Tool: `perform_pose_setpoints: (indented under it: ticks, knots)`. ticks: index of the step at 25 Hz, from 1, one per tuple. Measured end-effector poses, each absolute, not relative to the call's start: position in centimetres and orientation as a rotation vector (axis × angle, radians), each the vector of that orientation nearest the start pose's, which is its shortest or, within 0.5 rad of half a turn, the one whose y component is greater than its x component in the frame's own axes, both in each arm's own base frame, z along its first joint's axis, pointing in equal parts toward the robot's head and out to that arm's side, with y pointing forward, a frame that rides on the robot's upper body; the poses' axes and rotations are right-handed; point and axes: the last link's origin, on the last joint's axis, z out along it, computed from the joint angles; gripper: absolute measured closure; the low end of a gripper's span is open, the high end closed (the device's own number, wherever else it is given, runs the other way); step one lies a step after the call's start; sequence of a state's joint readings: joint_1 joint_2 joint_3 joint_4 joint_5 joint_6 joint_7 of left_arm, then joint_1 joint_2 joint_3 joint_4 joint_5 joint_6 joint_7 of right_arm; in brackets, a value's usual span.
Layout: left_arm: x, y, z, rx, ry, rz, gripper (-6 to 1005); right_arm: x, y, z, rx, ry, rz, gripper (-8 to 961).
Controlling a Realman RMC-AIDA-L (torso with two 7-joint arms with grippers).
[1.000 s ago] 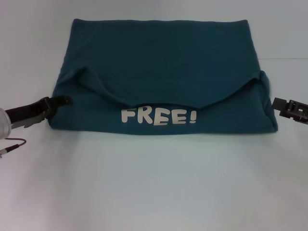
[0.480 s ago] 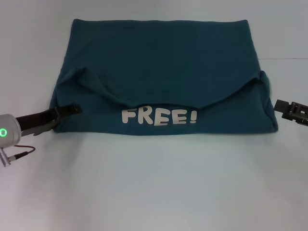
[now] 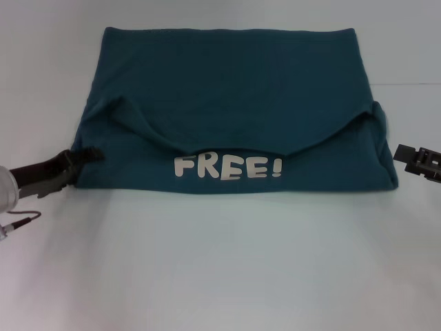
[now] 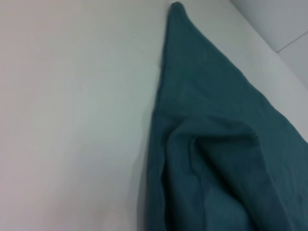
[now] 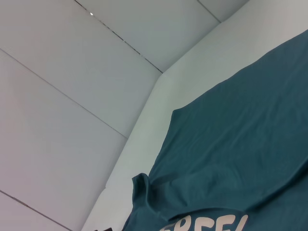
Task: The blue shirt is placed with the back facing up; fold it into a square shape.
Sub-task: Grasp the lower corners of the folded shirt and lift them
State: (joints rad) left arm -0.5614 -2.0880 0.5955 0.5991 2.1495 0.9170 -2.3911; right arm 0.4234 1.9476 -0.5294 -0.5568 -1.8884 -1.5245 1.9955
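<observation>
White matte tabletop (image 3: 220, 262), bare in the near part; pale panelled wall beyond, seen in the right wrist view.

Item: large dark teal-blue short-sleeved cotton T-shirt, the blue shirt (image 3: 227, 89), lying flat on the far half of the tabletop, already folded into a wide band. White block lettering "FREE!" (image 3: 227, 167) shows on its near strip, just under a curved folded-over flap. Near edge straight; far edge straight.

Left gripper (image 3: 88, 156): low at the shirt's near-left corner, tips touching or just over the cloth edge. Whether its fingers are spread or pinching fabric cannot be told. The left wrist view shows only the shirt's bunched side edge (image 4: 192, 159) running away to a far corner.

Right gripper (image 3: 408, 156): just beside the shirt's right edge, apart from the cloth; finger state cannot be told.

Step in hand, as judged: taking the side edges to fold them inward toward a square. Done well, each gripper would catch all layers at its corner, lift low, and carry the edge parallel to the lettering so no layer slips or wrinkles.
</observation>
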Motion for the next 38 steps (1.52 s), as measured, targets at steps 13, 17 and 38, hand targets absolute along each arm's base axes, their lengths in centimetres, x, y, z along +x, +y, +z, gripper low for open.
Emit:
perform_pose_setpoints:
  ticks: [13, 17, 38]
  knots:
    - [-31.9, 39.1, 0.4, -1.727, -1.812, -0.636, 139, 32.8, 31.9, 6.7, -2.130, 1.579, 0.994, 12]
    - [-31.8, 39.3, 0.5, -1.722, -1.807, -0.635, 145, 32.8, 31.9, 6.7, -2.130, 1.578, 0.995, 12]
    - [-31.6, 39.4, 1.1, -1.732, -1.793, -0.638, 410, 33.0, 31.8, 7.0, -2.119, 1.586, 0.998, 11]
